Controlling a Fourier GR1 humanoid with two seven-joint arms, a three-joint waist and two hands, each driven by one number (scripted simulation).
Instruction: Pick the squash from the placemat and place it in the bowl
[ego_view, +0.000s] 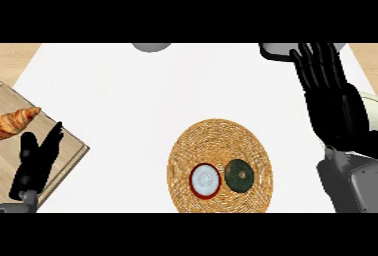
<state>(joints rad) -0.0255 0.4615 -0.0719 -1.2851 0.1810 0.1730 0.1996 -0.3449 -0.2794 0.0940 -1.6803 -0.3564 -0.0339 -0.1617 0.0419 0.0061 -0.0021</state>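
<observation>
A round woven placemat (219, 166) lies on the white desk (148, 100), near the viewer and a little right of centre. On it sit two things side by side: a dark green squash (239, 175) on the right and, just beside it on the left, a small red container with a pale top. The squash rests on the mat, not in the bowl; whether it touches the container cannot be told.

The right hand (325, 85) shows at the far right of the desk, its black fingers straight and spread, pointing away toward the far edge and holding nothing. It stands well apart from the squash, which lies nearer and to its left. Its grey forearm (351, 182) comes in along the right edge, to the right of the placemat.

The left hand (33, 160) rests at the near left, fingers up and relaxed, holding nothing, over a wooden cutting board (70, 150). A croissant (16, 121) lies on the far part of that board, at the left edge. The squash is well to the right of this hand.
</observation>
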